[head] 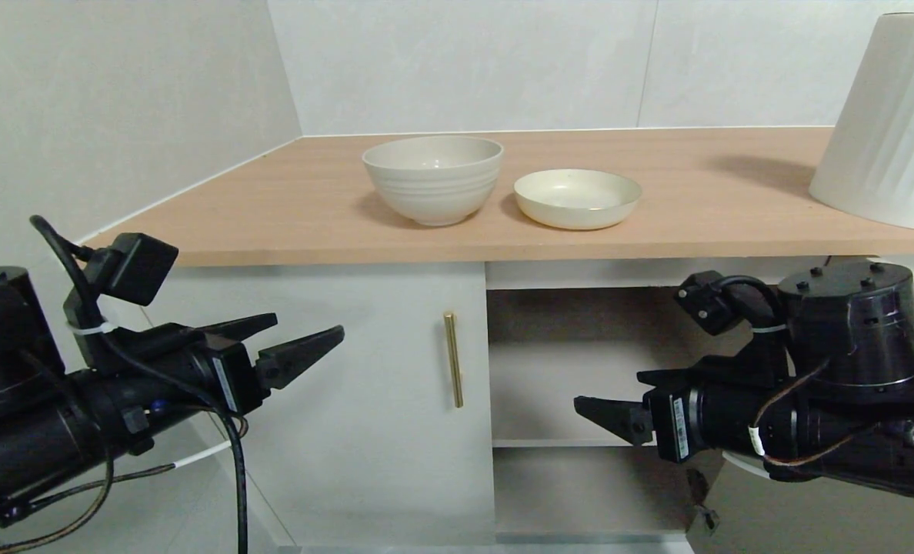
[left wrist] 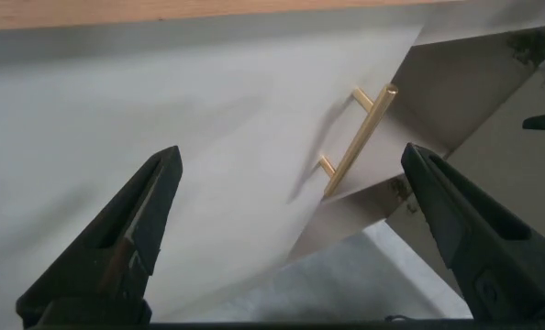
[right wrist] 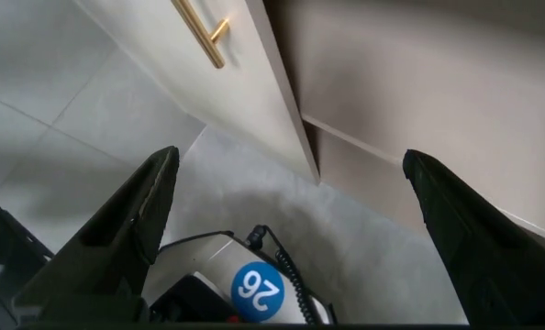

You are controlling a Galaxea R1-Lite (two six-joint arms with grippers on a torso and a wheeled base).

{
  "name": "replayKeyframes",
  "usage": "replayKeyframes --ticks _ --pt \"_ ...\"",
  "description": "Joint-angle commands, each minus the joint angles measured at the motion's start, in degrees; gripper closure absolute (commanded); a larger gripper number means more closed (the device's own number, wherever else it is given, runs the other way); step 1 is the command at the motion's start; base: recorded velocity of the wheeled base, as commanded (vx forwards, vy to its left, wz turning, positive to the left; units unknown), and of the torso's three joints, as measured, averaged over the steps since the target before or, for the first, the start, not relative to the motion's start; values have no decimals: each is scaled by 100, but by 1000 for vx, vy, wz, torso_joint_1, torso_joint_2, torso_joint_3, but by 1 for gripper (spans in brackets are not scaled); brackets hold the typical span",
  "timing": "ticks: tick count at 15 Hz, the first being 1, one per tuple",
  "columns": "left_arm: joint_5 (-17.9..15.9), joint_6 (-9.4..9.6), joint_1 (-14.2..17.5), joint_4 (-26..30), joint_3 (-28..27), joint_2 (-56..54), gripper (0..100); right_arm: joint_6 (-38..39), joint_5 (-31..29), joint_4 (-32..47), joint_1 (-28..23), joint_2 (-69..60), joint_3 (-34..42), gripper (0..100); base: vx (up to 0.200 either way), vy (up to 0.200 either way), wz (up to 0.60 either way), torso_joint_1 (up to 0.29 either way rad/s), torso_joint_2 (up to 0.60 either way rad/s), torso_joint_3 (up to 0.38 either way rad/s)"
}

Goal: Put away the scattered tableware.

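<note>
On your left, the left gripper hangs in front of the cabinet, below the edge of the counter, with its fingers spread wide and nothing between them. In the left wrist view the gripper faces the closed white door, and the brass handle sits in the gap between its fingers but well beyond them. That door covers the left half of the cabinet, with the handle upright near its right edge. Above it on the counter stands the deep ribbed bowl, upright, higher than both grippers and well apart from them. Just beside the bowl, to its right and not touching it, lies the shallow cream dish. Neither piece is near any finger. Below the dish the right half of the cabinet is open, and you can see a shelf across it. The right gripper is level with that opening, just above the shelf, pointing toward the door. The right wrist view shows its fingers set far apart and holding nothing, with the door's edge and the handle beyond them. At the far right of the counter stands a white pleated lampshade, well away from the dish.
</note>
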Motion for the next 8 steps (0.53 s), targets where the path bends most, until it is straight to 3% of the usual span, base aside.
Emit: replayKeyframes --ticks 1,3,8 --pt "-2 -1 2 -5 -10 8 0 -5 6 -15 3 -13 38 0 0 0 0 0 0 0" --pt "-2 -1 2 -14 -19 25 0 -5 -3 -15 3 -13 38 0 0 0 0 9 -33 -11" --pt "-10 8 2 -32 -28 34 0 -14 6 -15 3 -4 47 0 0 0 0 103 -313 -270"
